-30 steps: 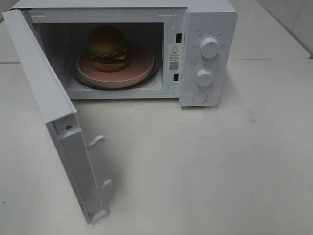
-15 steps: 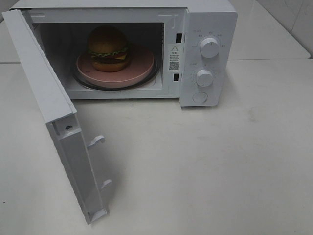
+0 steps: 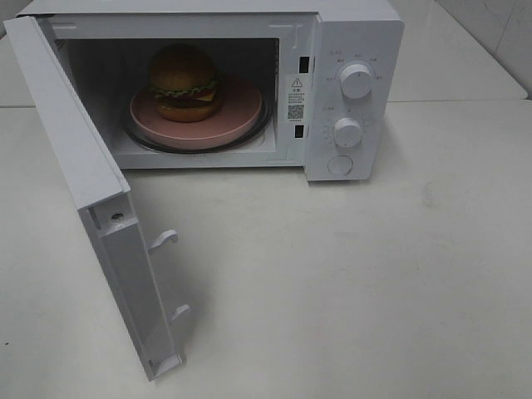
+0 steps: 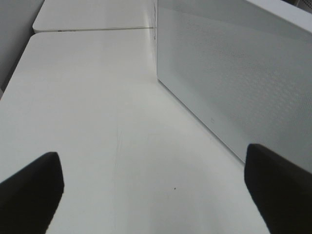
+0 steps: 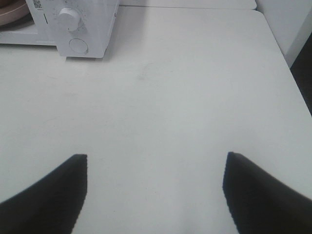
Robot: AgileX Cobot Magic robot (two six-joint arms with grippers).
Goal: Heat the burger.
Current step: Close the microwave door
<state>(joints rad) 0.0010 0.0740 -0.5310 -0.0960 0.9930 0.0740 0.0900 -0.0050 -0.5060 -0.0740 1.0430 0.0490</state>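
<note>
One burger (image 3: 184, 81): glossy brown bun, green lettuce frill, dark patty, on pink plate (image 3: 243, 110); left gripper (image 4: 152, 168), right gripper (image 5: 155, 163) released.

Left fingers (image 4: 29, 195), right fingers (image 5: 46, 202): wide apart, empty.

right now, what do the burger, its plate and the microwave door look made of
Burger: evenly shiny bun, maybe a plastic replica; could be real.
Plate: smooth matte pink, ceramic or plastic, unclear.
Microwave door: white painted metal or plastic; the left wrist view shows a fine dotted mesh panel.
</note>
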